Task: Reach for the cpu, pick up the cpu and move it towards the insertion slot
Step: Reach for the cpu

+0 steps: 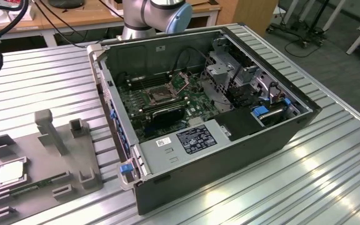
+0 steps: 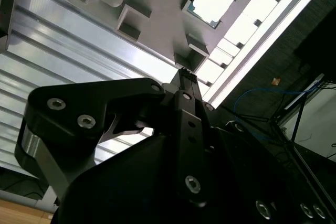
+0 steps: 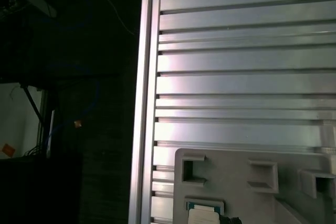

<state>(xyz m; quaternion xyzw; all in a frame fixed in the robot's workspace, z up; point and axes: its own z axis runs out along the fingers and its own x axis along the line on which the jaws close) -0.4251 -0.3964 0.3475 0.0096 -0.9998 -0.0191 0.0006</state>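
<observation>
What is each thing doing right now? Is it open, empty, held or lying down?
cpu: lying flat in the grey holder, not picked up.
slot: no chip in it.
case: side open, lying on the table.
memory stick: lying in the holder.
gripper: above the holder, apart from the cpu.

Silvery cpu point(image 1: 11, 174) flat in tray point(image 1: 73, 159); insertion slot point(image 1: 158, 96) on motherboard point(image 1: 189, 86)
</observation>
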